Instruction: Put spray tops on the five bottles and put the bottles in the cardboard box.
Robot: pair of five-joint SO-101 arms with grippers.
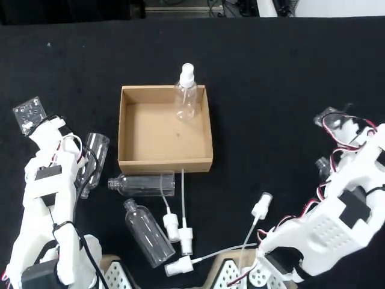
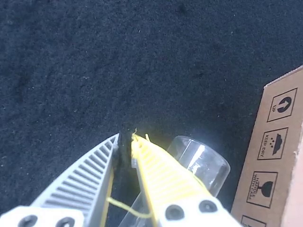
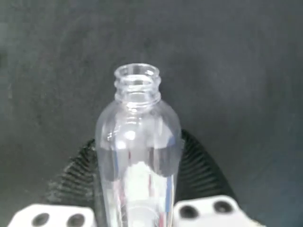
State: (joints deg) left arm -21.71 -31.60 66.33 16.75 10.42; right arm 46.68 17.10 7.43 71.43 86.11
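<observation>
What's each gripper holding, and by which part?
The right gripper clamps an uncapped bottle around its body, below the neck. The left gripper is shut beside a second bottle, holding nothing.

We think this is a robot lab. A white left robot arm (image 1: 45, 198) and a white right robot arm (image 1: 337, 223) sit at a counter (image 1: 289, 90) with a black cloth over it. Loose red and black wires (image 1: 346, 135) hang off the arms. More cables (image 1: 240, 7) lie behind the counter.
</observation>
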